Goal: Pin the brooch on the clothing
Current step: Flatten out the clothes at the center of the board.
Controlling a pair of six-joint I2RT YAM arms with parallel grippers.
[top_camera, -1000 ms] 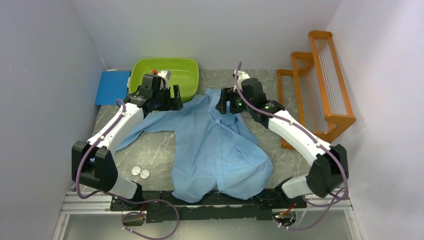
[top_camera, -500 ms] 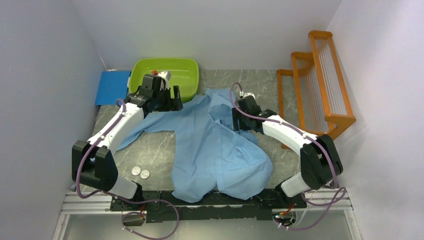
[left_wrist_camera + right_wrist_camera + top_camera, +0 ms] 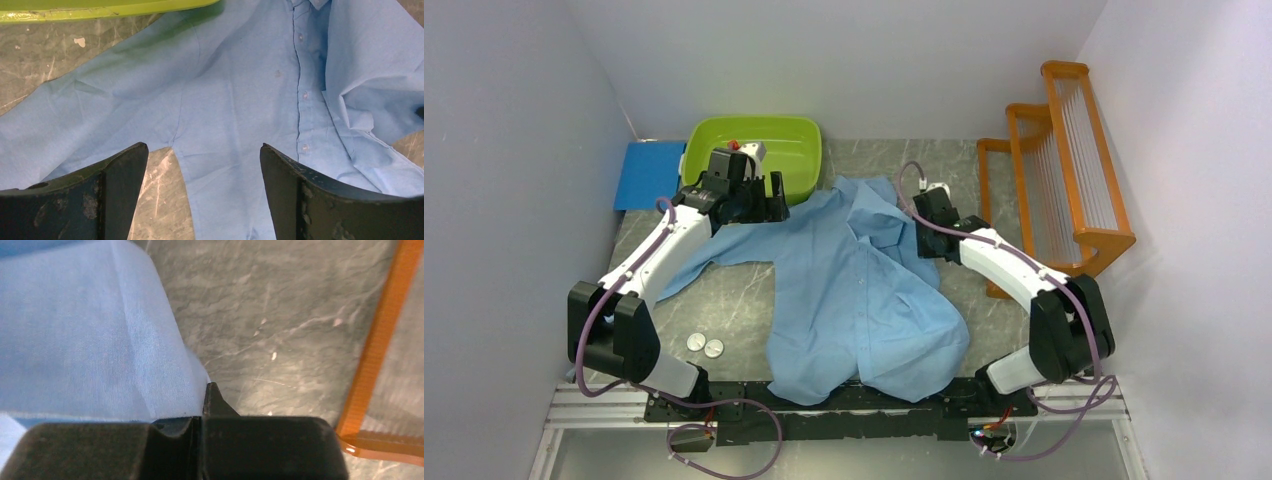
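marble table (image 3: 744,290) | white walls (image 3: 844,60) | shirt (image 3: 854,290) | left pincer (image 3: 202,150) wide | right pincer (image 3: 205,412) closed

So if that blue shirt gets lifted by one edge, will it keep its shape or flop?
Probably flop: the shirt lies flat, creased into soft folds. It looks thin, so likely light for its spread. Pushed, it would more likely bunch than slide whole across the table.

Pale walls (image 3: 844,60) enclose a grey marbled table (image 3: 744,300), an orange rack (image 3: 1107,240) at its right.
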